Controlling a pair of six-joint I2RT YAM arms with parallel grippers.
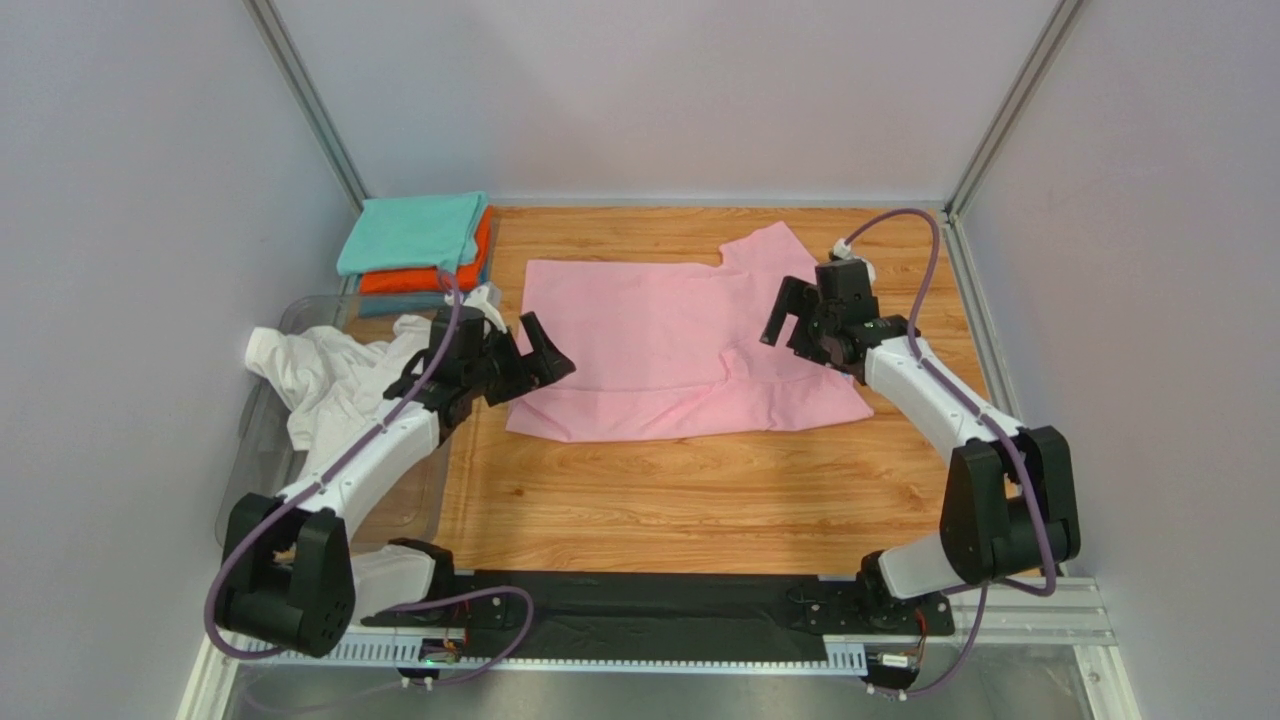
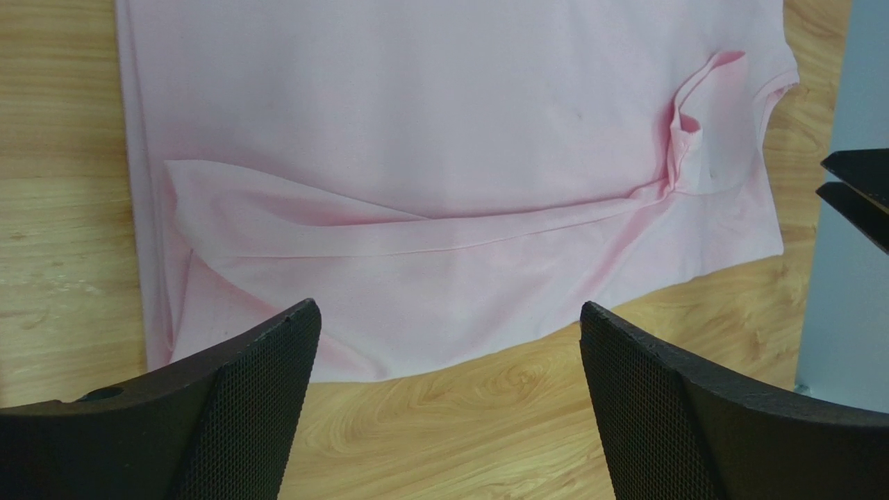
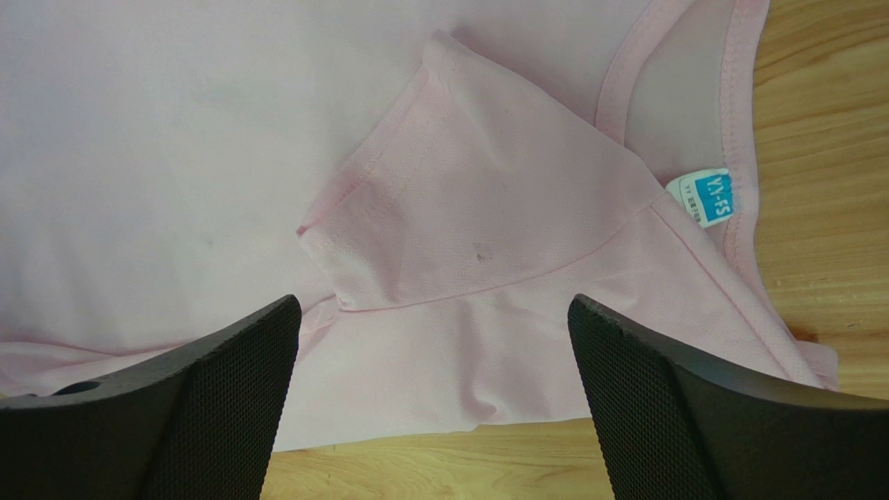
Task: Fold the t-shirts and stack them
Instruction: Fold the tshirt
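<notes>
Shirt position: light pink cotton t-shirt [image 1: 676,345] lies flat on wooden table [image 1: 676,495], near edge folded over. You see left gripper [image 1: 544,354] at its left edge and right gripper [image 1: 784,312] above collar end, both with jaws spread and empty. Crumpled white t-shirt [image 1: 338,375] lies left. Folded teal t-shirt [image 1: 413,233] tops far-left stack.

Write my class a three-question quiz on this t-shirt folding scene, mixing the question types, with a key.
1. True or false: the left gripper and right gripper are both open, holding nothing.
2. Which colour tops the stack of folded cotton t-shirts? A orange, B teal, C blue.
3. Fill in: on the light pink cotton t-shirt, the small blue label sits at the ___.
Key: 1 true; 2 B; 3 neckline.
</notes>
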